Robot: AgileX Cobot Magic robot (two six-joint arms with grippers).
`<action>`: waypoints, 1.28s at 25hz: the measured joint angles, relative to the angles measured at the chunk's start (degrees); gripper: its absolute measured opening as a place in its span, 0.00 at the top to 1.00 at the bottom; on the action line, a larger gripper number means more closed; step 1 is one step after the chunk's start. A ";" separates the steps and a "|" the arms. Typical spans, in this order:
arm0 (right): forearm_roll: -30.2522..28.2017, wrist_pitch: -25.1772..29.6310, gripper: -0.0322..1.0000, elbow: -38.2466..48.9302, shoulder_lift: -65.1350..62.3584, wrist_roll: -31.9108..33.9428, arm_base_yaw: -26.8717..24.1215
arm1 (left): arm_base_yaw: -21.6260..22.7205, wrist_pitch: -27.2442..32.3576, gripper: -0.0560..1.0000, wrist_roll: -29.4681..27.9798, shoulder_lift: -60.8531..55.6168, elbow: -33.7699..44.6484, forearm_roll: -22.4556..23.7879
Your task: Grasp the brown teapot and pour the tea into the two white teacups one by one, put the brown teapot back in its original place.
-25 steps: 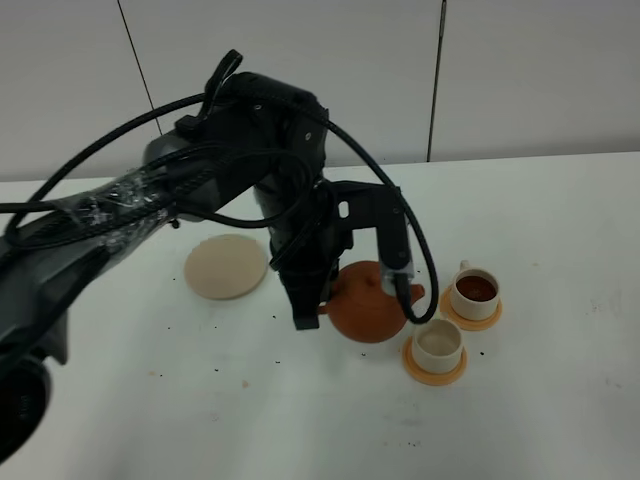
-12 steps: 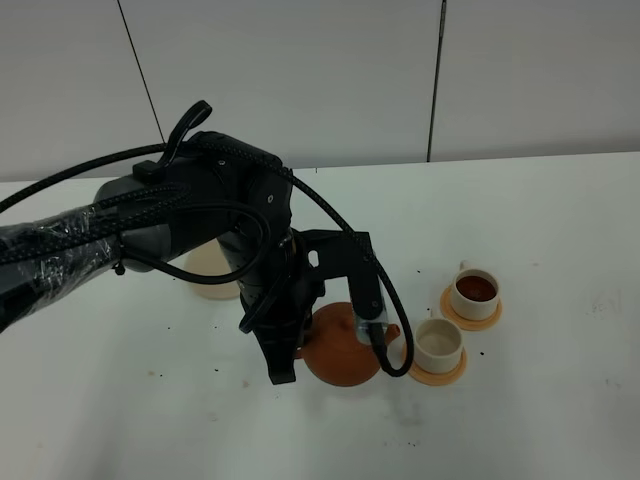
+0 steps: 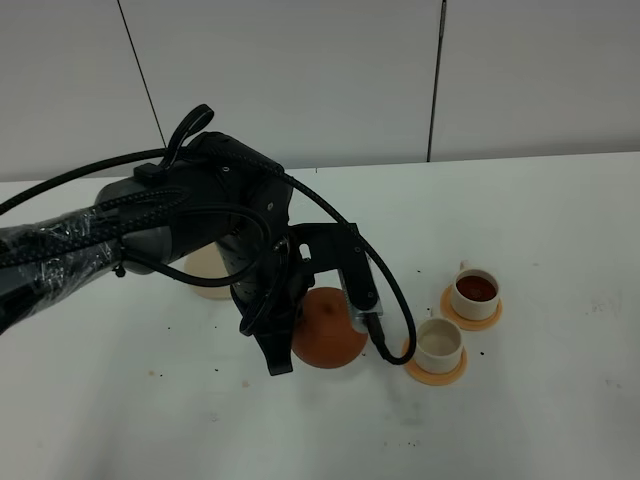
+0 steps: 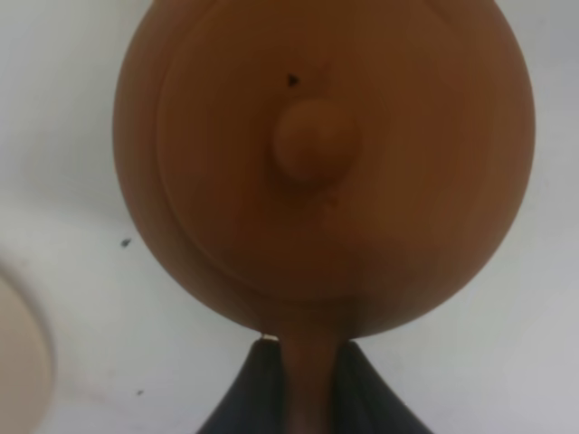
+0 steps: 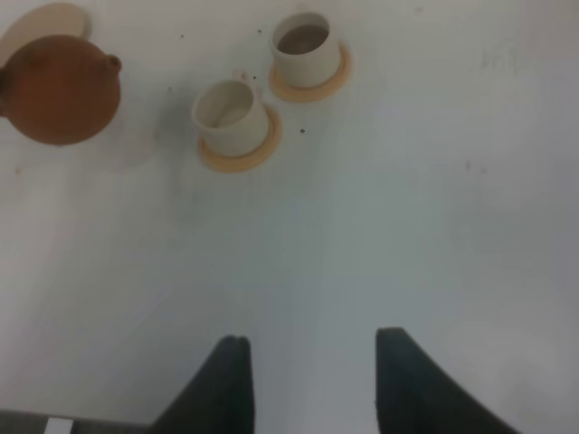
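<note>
The cable-draped left arm [image 3: 150, 225] reaches in low from the left, wrist bent downward, its left gripper [image 4: 310, 389] clamped tight on the handle of the brown teapot [image 4: 317, 154] — the right gripper [image 5: 308, 384] hangs with jaws apart.

White tabletop [image 3: 560, 420] flecked with dark specks [image 4: 124, 241], below pale grey wall panels [image 3: 300, 70].

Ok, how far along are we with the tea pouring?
Done: the far teacup holds brown tea. In hand: the left gripper grips the brown teapot by its handle beside the near teacup, which looks empty. Left: fill it, then return the teapot to the beige saucer.
</note>
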 joint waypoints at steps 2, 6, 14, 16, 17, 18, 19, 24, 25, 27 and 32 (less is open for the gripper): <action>0.00 0.00 0.66 0.00 0.00 0.00 0.00 | -0.84 -1.31 0.79 -0.15 0.00 0.00 2.34; 0.00 0.00 0.66 0.00 0.00 0.00 0.00 | -2.91 -5.52 0.79 -0.29 0.06 0.00 6.71; 0.00 0.00 0.66 0.00 0.00 0.00 0.00 | -4.96 -11.13 0.79 -0.33 3.40 0.00 12.19; 0.00 -0.02 0.66 0.00 0.00 0.00 0.00 | -5.73 -11.70 0.79 -0.33 4.16 0.00 14.72; 0.00 -0.02 0.66 0.00 0.00 0.00 0.00 | -6.08 -12.15 0.79 -0.33 4.28 0.00 15.90; 0.00 -0.02 0.66 0.00 0.00 0.00 0.00 | -6.28 -12.75 0.79 -0.34 4.33 0.00 17.04; 0.00 -0.02 0.66 0.00 0.00 0.00 0.00 | -6.42 -13.26 0.79 -0.40 4.33 0.00 17.90; 0.00 -0.02 0.66 0.00 0.00 0.00 0.00 | -6.58 -15.64 0.79 -0.45 4.37 0.00 20.17; 0.05 -0.02 0.66 0.00 0.00 0.00 0.00 | -6.66 -16.06 0.79 -0.45 4.37 0.00 20.53; 0.05 -0.02 0.66 0.00 0.00 0.00 0.00 | -7.07 -16.42 0.79 -0.40 4.37 0.00 21.83; 0.05 -0.02 0.66 0.00 0.00 0.00 0.00 | -7.93 -17.07 0.79 -0.40 4.37 0.00 24.04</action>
